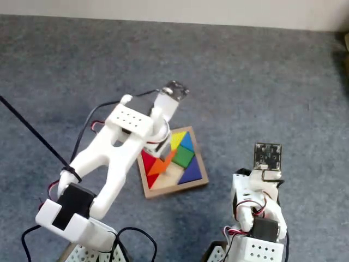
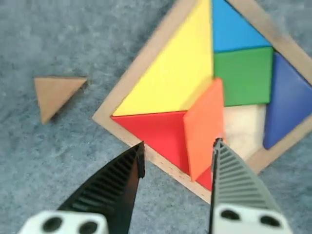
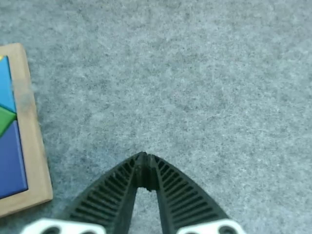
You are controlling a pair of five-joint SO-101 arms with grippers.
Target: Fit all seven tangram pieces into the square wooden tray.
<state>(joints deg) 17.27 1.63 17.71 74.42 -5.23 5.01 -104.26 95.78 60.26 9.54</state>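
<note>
The square wooden tray (image 2: 124,90) lies on grey carpet, also seen in the high view as the tray (image 1: 203,166). It holds a yellow triangle (image 2: 170,73), a light blue triangle (image 2: 234,27), a green square (image 2: 243,73), a dark blue piece (image 2: 290,102) and a red triangle (image 2: 153,129). An orange parallelogram (image 2: 204,124) lies slanted, overlapping the red triangle beside a bare slot (image 2: 243,129). A tan triangle (image 2: 53,92) rests on the carpet outside the tray. My left gripper (image 2: 179,145) hovers open over the tray's near corner, its tips either side of the orange piece. My right gripper (image 3: 146,163) is shut over bare carpet.
The left arm (image 1: 117,147) stretches over the tray's left side in the high view. The right arm (image 1: 256,202) sits folded at the lower right, with the tray's edge (image 3: 31,136) off to its side. Black cables (image 1: 32,136) trail at the left.
</note>
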